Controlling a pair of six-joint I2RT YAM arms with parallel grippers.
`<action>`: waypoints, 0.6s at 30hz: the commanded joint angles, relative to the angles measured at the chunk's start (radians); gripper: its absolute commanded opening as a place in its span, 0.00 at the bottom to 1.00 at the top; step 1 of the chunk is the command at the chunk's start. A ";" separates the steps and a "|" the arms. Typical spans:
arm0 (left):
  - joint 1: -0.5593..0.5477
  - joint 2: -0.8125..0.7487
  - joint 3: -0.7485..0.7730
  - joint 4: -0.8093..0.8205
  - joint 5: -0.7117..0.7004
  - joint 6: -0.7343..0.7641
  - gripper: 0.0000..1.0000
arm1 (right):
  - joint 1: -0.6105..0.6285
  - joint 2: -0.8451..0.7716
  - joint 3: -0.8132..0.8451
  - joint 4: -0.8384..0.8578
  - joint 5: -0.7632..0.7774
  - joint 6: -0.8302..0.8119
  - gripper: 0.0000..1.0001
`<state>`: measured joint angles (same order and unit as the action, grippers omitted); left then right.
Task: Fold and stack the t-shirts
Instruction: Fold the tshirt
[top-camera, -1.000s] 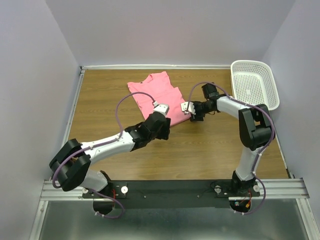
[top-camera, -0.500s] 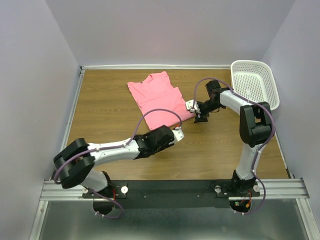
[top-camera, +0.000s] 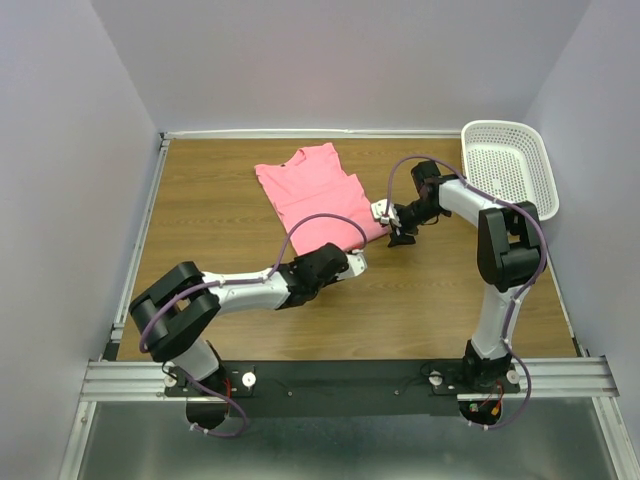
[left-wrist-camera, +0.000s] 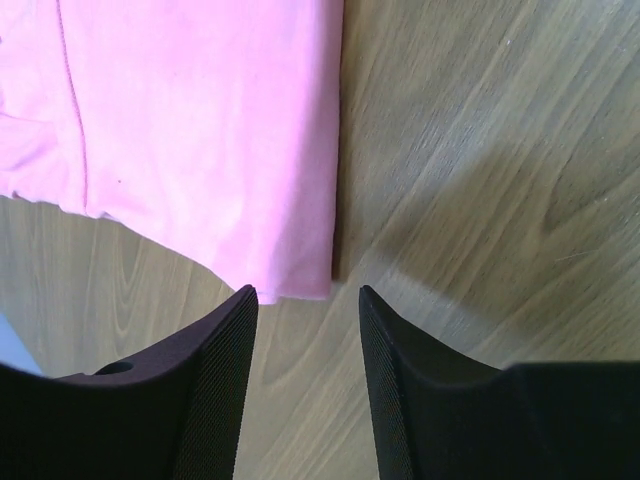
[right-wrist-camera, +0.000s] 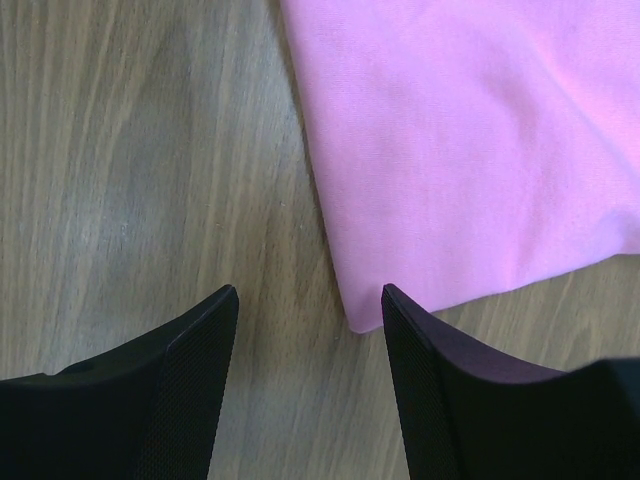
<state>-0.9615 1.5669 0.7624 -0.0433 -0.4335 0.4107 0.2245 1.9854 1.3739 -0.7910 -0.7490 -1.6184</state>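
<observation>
One salmon-pink t-shirt (top-camera: 312, 195) lies flat on the wooden table, partly folded, neck toward the back. My left gripper (top-camera: 350, 262) hovers at its near edge, open; in the left wrist view the t-shirt (left-wrist-camera: 200, 130) ends in a corner just ahead of my left gripper (left-wrist-camera: 305, 292), with nothing between the fingers. My right gripper (top-camera: 393, 228) is at the shirt's near right corner, open. In the right wrist view that corner of the t-shirt (right-wrist-camera: 470, 140) reaches down between the tips of my right gripper (right-wrist-camera: 308, 290), lying on the wood, not pinched.
A white perforated basket (top-camera: 508, 165) stands at the back right corner of the table (top-camera: 200, 220). Pale lavender-grey walls close in the table on three sides. A purple cable loops over each arm.
My left gripper has turned and come down, and now sits at the shirt's near edge, jaws slightly narrower. The right gripper shifted a little, then stayed.
</observation>
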 joint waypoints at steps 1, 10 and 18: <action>-0.005 -0.004 0.006 0.036 0.021 0.028 0.54 | 0.004 0.013 0.025 -0.028 -0.018 -0.008 0.66; 0.041 0.145 0.046 0.034 0.035 0.054 0.47 | 0.006 0.027 0.036 -0.027 -0.021 0.002 0.64; 0.073 0.162 0.052 0.039 0.010 0.043 0.41 | 0.032 0.088 0.074 -0.011 0.026 -0.009 0.55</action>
<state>-0.9012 1.7000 0.8135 0.0086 -0.4305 0.4637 0.2363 2.0205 1.3994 -0.7990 -0.7456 -1.6222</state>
